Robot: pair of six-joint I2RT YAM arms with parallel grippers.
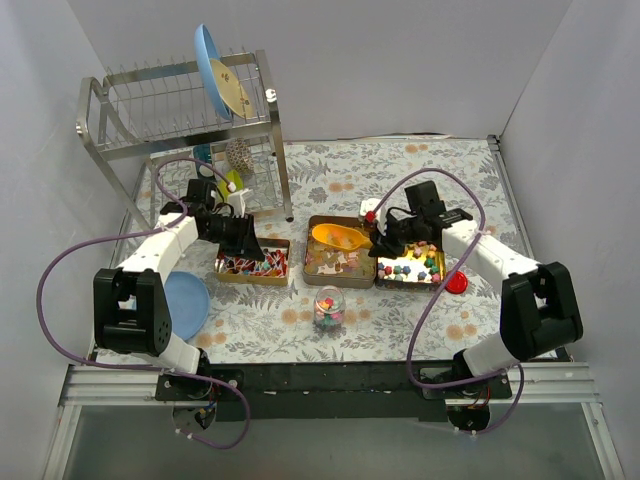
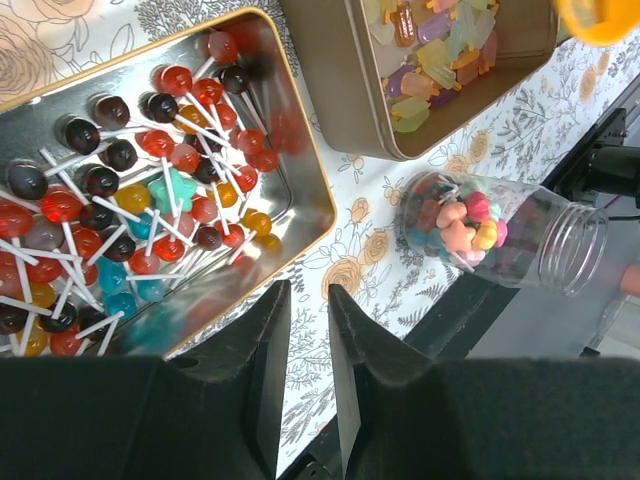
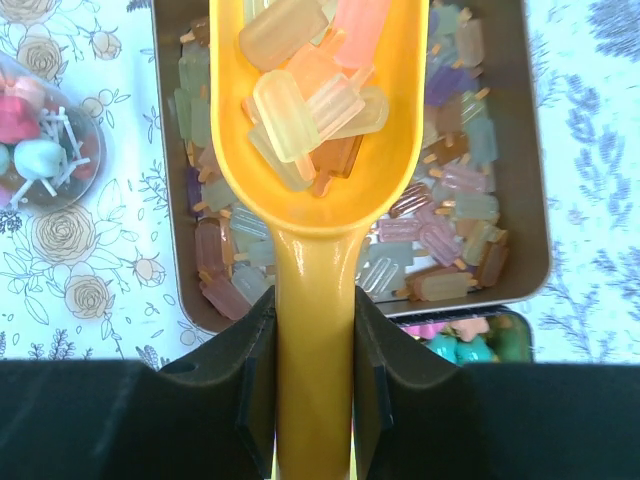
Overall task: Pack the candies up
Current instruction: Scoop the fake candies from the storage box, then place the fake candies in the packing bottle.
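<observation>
While the right gripper pinches the handle of the orange scoop, a heaped load of pale flat candies sits in its bowl above the middle tin, near the centre of the desk. We judge spillage the main risk. The pieces are piled loosely up to the rim, so a jerk or a roll of the wrist on the way to the jar, which stands closer to the near edge, could shed them onto the desk. The jar's mouth looks no wider than the bowl, so an off-centre pour could miss or tip the jar. The scoop's long axis runs roughly parallel to the near edge, with the bowl pointing toward the left edge. The candies in it lie every which way. Our left gripper hovers empty, fingers narrowly parted, over the lollipop tin toward the left edge.
</observation>
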